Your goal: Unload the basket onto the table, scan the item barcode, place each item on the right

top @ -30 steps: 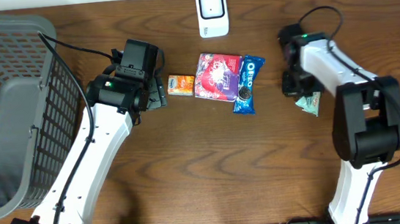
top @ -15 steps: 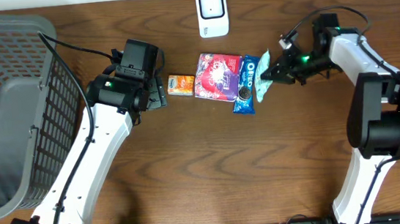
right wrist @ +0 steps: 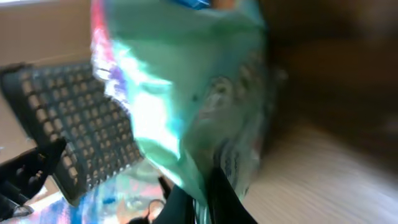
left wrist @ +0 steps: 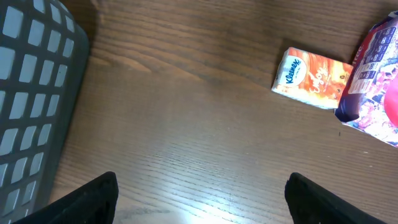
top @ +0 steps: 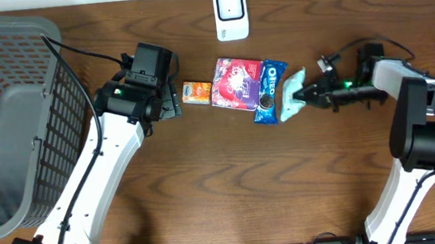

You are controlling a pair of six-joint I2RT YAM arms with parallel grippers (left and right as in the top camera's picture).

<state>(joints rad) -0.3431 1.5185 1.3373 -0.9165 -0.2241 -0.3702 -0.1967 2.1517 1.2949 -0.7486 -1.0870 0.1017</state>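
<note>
From overhead, a dark wood-grain table [top: 208,187] carries a grey plastic lattice basket [top: 9,118] at its left edge and a small white rounded scanner [top: 231,12] at the top centre. Below the scanner a row of items lies flat: an orange Kleenex tissue pack [top: 196,92], a glossy purple-and-red snack packet [top: 237,82] and a blue Oreo wrapper [top: 269,91]. The right gripper [top: 303,95] is clenched on a crinkly mint-green packet [top: 289,101], the item to be scanned, which hangs just beside the Oreo wrapper's right edge and well below the scanner. The left gripper [top: 172,102] hovers near the tissue pack.

A second ago the green packet lay on the table at far right under the right gripper. It has since been carried leftward. The left arm has not moved.

The left wrist view shows what the overhead hides: both black fingers [left wrist: 93,199] spread wide with only bare wood between them, released.

The right wrist view is blurred. The packet's shiny foil creases fill the frame, pinched at the bottom edge, with the basket lattice behind it.
</note>
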